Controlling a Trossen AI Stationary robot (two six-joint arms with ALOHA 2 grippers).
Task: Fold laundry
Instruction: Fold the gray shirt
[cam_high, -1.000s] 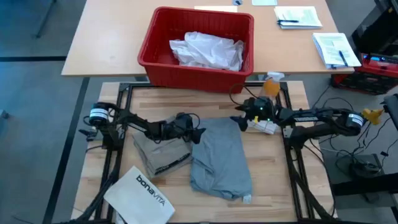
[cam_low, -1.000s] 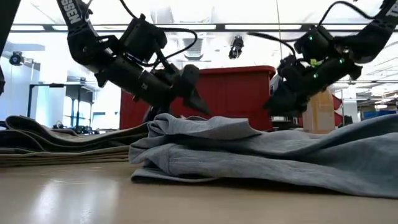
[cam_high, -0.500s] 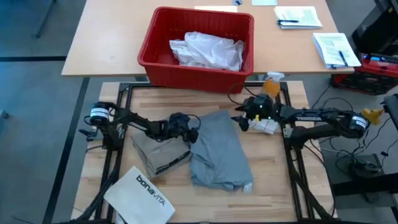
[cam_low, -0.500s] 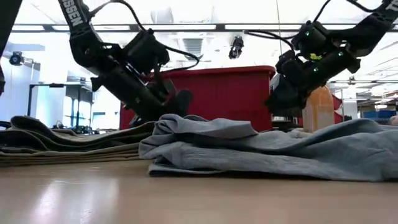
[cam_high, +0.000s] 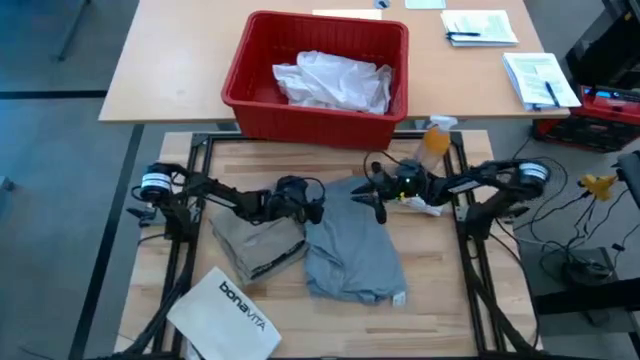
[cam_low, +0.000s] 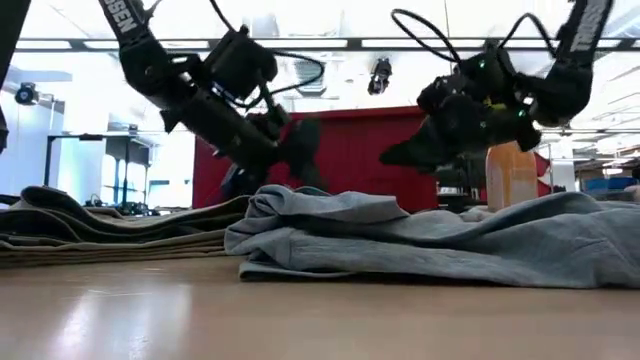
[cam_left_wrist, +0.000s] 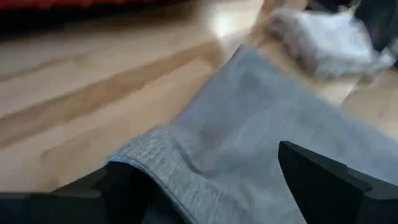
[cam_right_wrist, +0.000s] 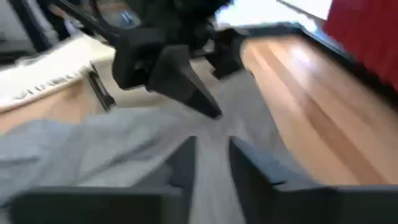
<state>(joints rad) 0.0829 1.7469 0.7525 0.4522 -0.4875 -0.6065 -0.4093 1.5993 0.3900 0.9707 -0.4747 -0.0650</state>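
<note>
Grey T-shirt (cam_high: 352, 240) lies crumpled at mid-table, long axis running from the far edge toward the near edge, with the folded khaki piece (cam_high: 255, 245) just beside it on the left and the white shirt (cam_high: 333, 80) heaped in the red bin (cam_high: 250, 70) beyond the table. Left gripper (cam_high: 312, 209) sits at the shirt's far left corner; right gripper (cam_high: 368, 192) sits at its far edge, slightly right of centre. Both are at the same end, so the garment extends away from both tools toward the near edge; neither arm is clearly nearer.

High view: shows both grippers at that far edge, but not their fingers. Left wrist view: fingers spread wide, with the shirt's ribbed hem (cam_left_wrist: 168, 168) lying between them, not pinched. Right wrist view: fingers (cam_right_wrist: 249, 165) close together with a narrow gap over grey cloth; whether any fabric is caught cannot be told. Low view: both grippers appear raised above the cloth.
</note>
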